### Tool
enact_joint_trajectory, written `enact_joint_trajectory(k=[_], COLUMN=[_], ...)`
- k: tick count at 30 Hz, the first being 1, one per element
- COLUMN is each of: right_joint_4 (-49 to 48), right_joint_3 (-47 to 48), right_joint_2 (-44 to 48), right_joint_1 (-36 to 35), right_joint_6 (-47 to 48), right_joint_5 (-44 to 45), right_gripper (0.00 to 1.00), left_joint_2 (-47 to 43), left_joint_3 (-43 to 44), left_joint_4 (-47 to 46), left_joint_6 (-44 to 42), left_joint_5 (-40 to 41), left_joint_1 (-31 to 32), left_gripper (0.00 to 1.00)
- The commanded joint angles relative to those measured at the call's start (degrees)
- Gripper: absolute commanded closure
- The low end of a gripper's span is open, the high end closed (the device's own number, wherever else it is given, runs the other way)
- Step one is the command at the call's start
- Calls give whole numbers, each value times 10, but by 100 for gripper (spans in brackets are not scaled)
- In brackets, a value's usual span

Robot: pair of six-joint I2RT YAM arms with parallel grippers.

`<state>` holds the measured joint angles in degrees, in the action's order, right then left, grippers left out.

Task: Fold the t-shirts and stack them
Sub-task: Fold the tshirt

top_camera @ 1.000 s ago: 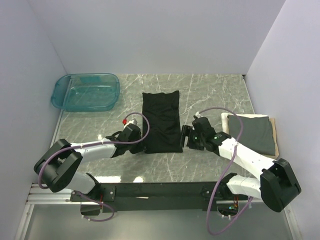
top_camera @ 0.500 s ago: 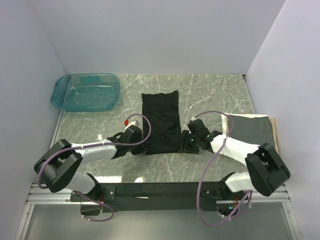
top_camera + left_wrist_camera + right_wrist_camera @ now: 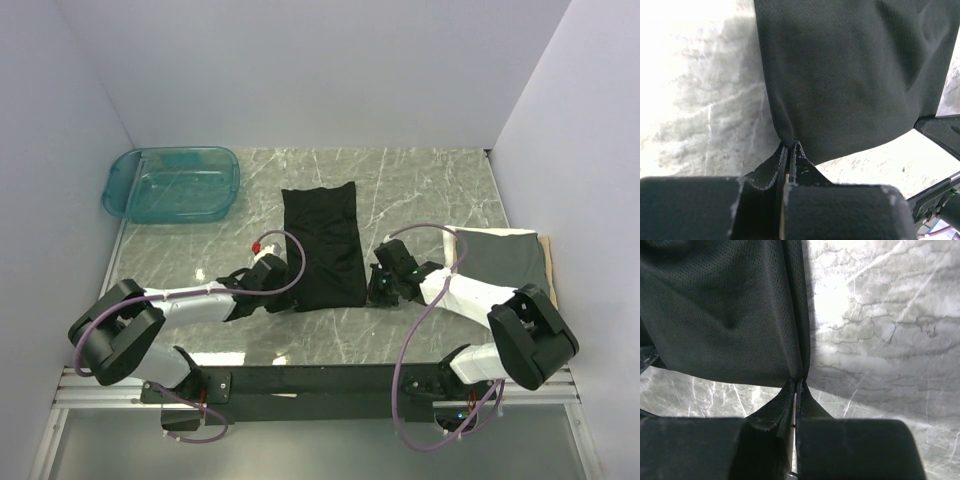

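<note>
A black t-shirt lies folded into a long rectangle mid-table. My left gripper is shut on its near left corner; in the left wrist view the cloth runs up from the pinched tips of that gripper. My right gripper is shut on the near right corner, and the right wrist view shows the cloth rising from that gripper. The near edge lies on the table between them. A dark grey t-shirt lies folded at the right.
A clear teal tub stands at the back left. The grey t-shirt rests on a tan board by the right wall. White walls close in the marble table on three sides.
My right gripper moved down to the black t-shirt's near right corner and shut on it. The near edge still lies on the table. The left gripper stayed shut on its corner.
</note>
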<state>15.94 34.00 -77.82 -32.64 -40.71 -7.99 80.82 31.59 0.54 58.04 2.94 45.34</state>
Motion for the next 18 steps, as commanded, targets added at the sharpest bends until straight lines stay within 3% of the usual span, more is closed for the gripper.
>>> enact_joint_trajectory(k=[1,10,18], right_joint_4=[16,107,207], right_joint_3=[-10,-62,-58], right_joint_2=[21,130,321], right_joint_1=[-4,-22,-41], right_joint_6=[-2,-25,-58], right_joint_5=[8,9,-27], right_gripper=[100,100,100], left_joint_2=[-7,-66,-180], left_joint_3=[-17,-61,-51], left_joint_4=[26,37,136], left_joint_6=[7,57,125], left_joint_5=[6,-13,-2], left_joint_1=[20,87,178], left_gripper=[99,99,99])
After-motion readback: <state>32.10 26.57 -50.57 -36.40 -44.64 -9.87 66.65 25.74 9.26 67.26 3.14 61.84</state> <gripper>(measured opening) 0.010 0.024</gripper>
